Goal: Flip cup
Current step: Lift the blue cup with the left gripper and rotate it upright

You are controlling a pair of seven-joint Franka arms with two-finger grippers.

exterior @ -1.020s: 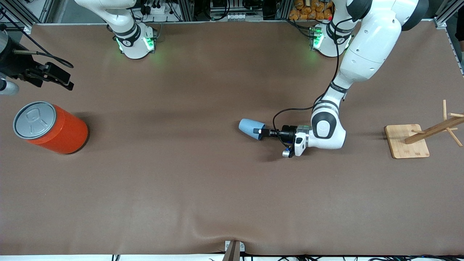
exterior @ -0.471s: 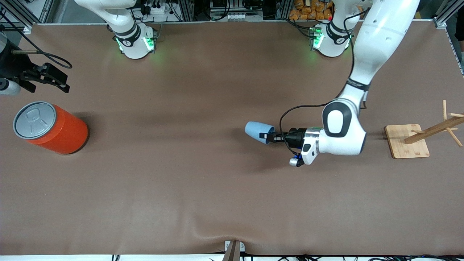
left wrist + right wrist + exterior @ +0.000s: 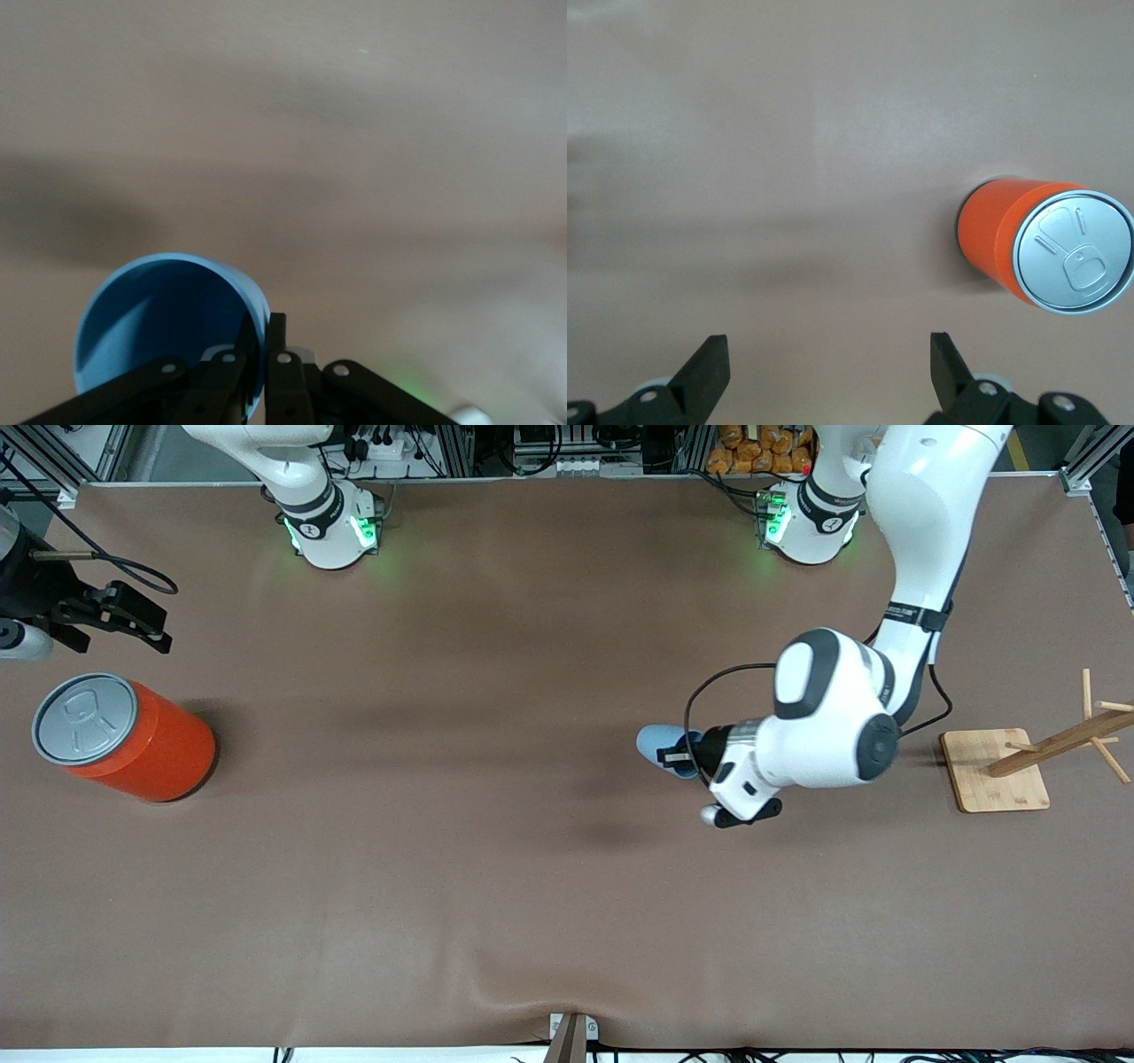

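The small light-blue cup (image 3: 660,746) is held off the table over its middle, toward the left arm's end, partly hidden by the left arm's wrist. My left gripper (image 3: 679,757) is shut on the cup's rim, one finger inside and one outside. In the left wrist view the cup (image 3: 151,328) shows its open mouth and blue inside, with the gripper (image 3: 263,341) pinching its wall. My right gripper (image 3: 124,622) is open and empty, waiting above the table's edge at the right arm's end; it also shows in the right wrist view (image 3: 830,367).
A large orange can (image 3: 124,740) with a grey pull-tab lid stands near the right arm's end, also in the right wrist view (image 3: 1050,243). A wooden rack on a square base (image 3: 992,771) stands at the left arm's end.
My left gripper has lifted the cup and carried it toward the left arm's end, and the wrist has turned so the arm now covers more of the cup. The right gripper shifted slightly.
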